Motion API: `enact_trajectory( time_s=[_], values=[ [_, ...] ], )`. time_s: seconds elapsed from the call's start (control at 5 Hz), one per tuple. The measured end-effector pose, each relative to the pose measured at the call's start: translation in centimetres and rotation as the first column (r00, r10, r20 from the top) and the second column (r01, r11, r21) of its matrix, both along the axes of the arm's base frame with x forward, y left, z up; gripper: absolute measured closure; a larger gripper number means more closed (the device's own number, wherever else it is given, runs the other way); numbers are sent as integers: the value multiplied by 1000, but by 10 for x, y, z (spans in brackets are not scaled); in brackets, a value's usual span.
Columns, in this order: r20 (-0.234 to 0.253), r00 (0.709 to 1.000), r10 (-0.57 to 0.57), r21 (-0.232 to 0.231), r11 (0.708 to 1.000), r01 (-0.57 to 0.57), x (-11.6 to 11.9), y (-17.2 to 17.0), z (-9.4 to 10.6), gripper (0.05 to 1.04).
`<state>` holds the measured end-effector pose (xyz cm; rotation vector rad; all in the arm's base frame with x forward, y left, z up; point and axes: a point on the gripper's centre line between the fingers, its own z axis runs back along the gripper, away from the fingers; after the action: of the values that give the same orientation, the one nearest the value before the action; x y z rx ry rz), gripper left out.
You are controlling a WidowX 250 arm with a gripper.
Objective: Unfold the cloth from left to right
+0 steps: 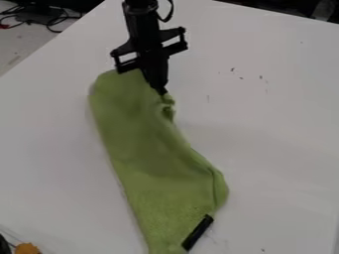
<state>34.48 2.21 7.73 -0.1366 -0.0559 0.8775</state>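
The green cloth (145, 154) lies as a long, narrow, folded strip, from below the arm down to the bottom edge of the camera view. Its right edge bulges out low down, with a crease there. At the upper right edge of the cloth is the black gripper (163, 93), pointing down, its fingers together and shut on a small bunched bit of fabric. The arm covers part of the cloth's top edge.
A short black rod-like object (197, 232) lies against the cloth's lower right edge. An orange item (27, 248) and something dark are at the bottom left corner. The white table (278, 139) extends on both sides; cables (56, 22) lie beyond its upper left edge.
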Motion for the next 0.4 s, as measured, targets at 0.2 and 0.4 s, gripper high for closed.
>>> enact_trajectory(
  time_s=[0.2, 0.4],
  values=[
    [63, 997, 39, -40, 999, -37, 23, -3, -3, 1021],
    [130, 988, 86, -96, 993, -73, 46, 3, -14, 1021]
  ],
)
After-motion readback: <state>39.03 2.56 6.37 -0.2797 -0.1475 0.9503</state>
